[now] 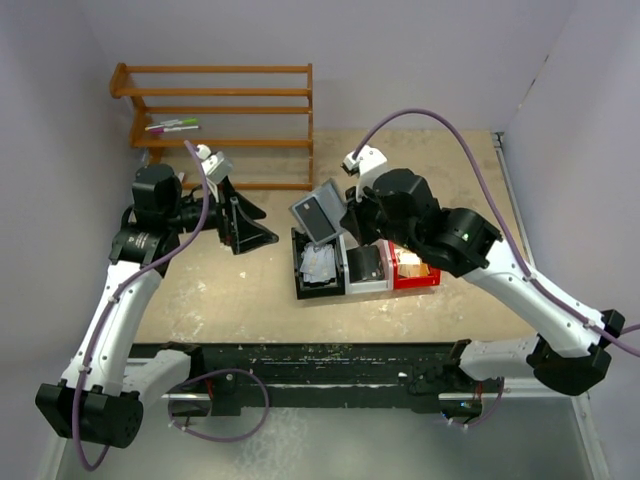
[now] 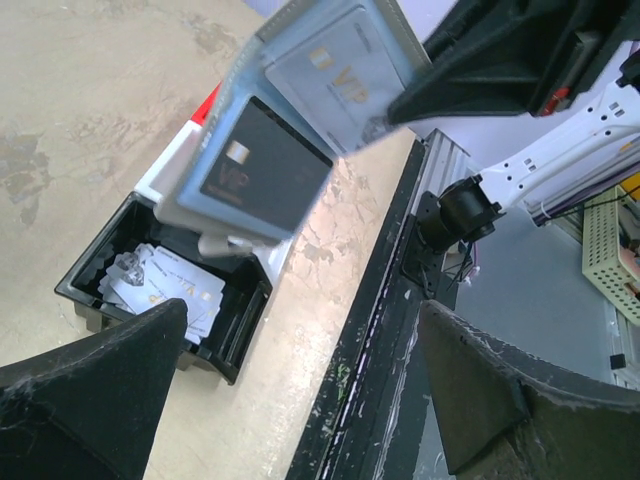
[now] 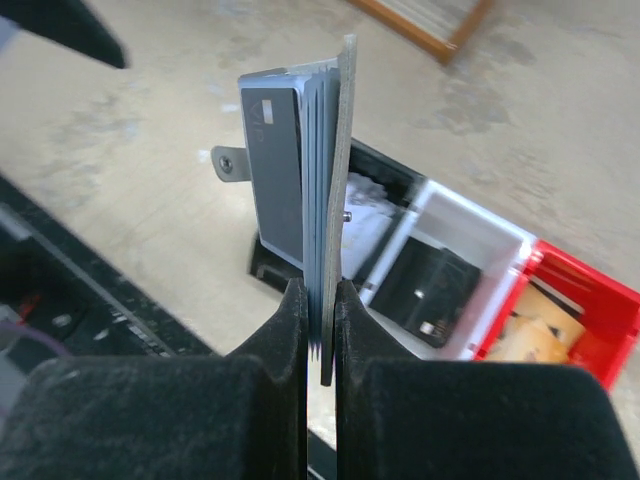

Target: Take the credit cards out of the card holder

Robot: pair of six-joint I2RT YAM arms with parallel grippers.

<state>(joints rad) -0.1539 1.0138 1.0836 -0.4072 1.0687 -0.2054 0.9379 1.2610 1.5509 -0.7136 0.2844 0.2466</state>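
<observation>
Cards (image 2: 265,165) tucked in holder (image 1: 318,212), pinched at its right edge by the clamped right gripper (image 3: 320,290) above black bin (image 1: 300,280), holder reaching out left from those jaws — left gripper (image 1: 268,225) spread wide, apart to its left, facing the card faces.

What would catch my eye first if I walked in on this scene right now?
Most likely the blue-grey card holder, pinched in the right gripper and held in the air over the black bin, with a black card and a silvery card showing in its pockets. Next, the left gripper, gaping wide open and facing the holder from the left side of the table. Loose cards lie in that bin.
</observation>
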